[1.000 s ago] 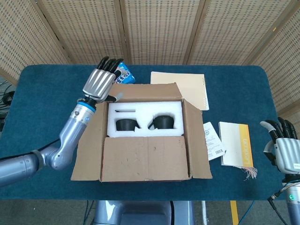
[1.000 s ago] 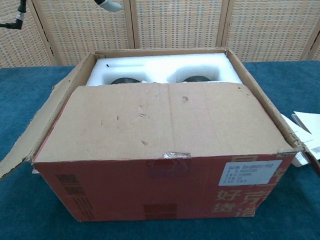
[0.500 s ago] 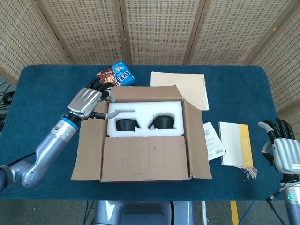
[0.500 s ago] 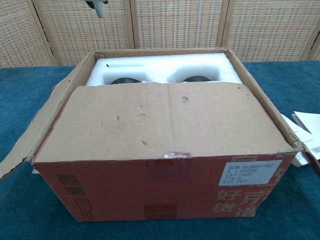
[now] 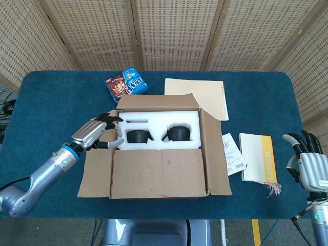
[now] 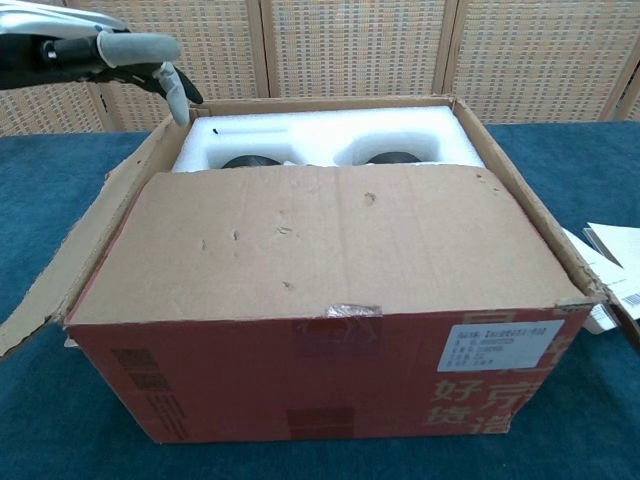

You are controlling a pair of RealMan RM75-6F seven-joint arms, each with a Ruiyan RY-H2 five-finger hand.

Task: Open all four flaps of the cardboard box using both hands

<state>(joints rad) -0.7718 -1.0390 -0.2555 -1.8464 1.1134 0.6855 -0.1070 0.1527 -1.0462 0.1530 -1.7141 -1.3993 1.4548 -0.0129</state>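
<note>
Left hand [image 5: 97,134] spread empty over cardboard box [image 5: 159,154], right hand [image 5: 309,165] open, head view only

We've got the near flap [image 5: 159,173] lying flat over the front half of the cardboard box [image 6: 330,385], so only the back half with the white foam insert [image 5: 158,127] is reachable from above. The left hand [image 5: 95,134] hovers over the left flap [image 5: 96,171], crowding that side. To the right, leaflets [image 5: 233,155] and a yellow-edged booklet [image 5: 259,157] clutter the table [image 5: 46,118]; snack packets [image 5: 126,84] and a notebook [image 5: 202,95] sit behind.
</note>
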